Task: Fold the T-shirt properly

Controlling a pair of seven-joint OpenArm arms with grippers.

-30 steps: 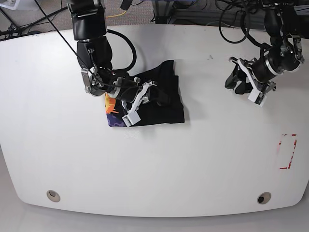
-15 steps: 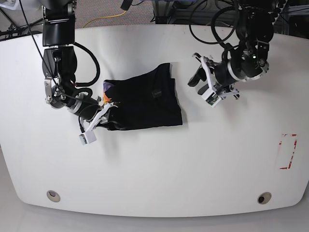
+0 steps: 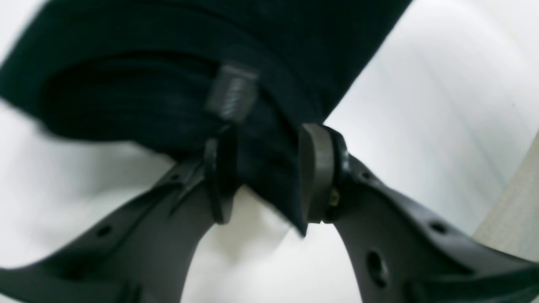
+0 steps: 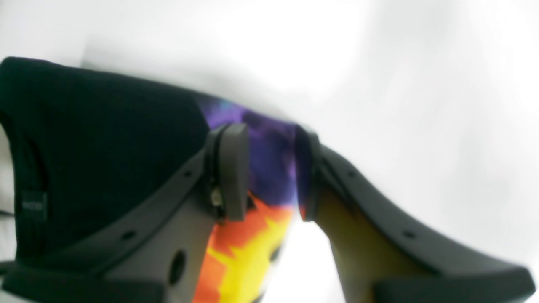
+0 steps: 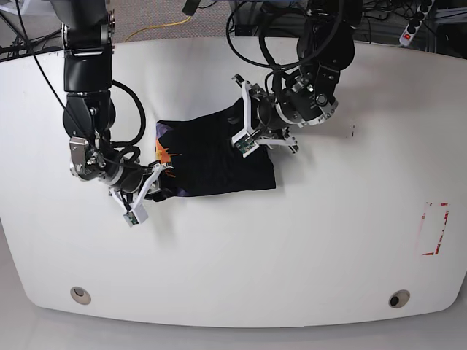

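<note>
The black T-shirt (image 5: pixel 215 160) lies folded in a rough rectangle at the table's middle. Its orange and purple print (image 5: pixel 162 153) shows at the left edge. My right gripper (image 5: pixel 155 188) is at that left edge. In the right wrist view it (image 4: pixel 269 168) is part open over the purple part of the print (image 4: pixel 269 147), and orange and yellow (image 4: pixel 244 261) hang below. My left gripper (image 5: pixel 244 124) is at the shirt's upper right. In the left wrist view it (image 3: pixel 269 181) stands open astride a thick black fold (image 3: pixel 147 84) near a grey label (image 3: pixel 231 92).
The white table (image 5: pixel 292 255) stretches wide around the shirt. A red tape mark (image 5: pixel 435 227) sits near the right edge. Two round fittings (image 5: pixel 80 295) (image 5: pixel 398 299) lie near the front edge. Cables hang past the far edge.
My left arm has swung from the table's right side over to the shirt's right edge. My right arm has moved to the printed edge, and the shirt has spread flatter.
</note>
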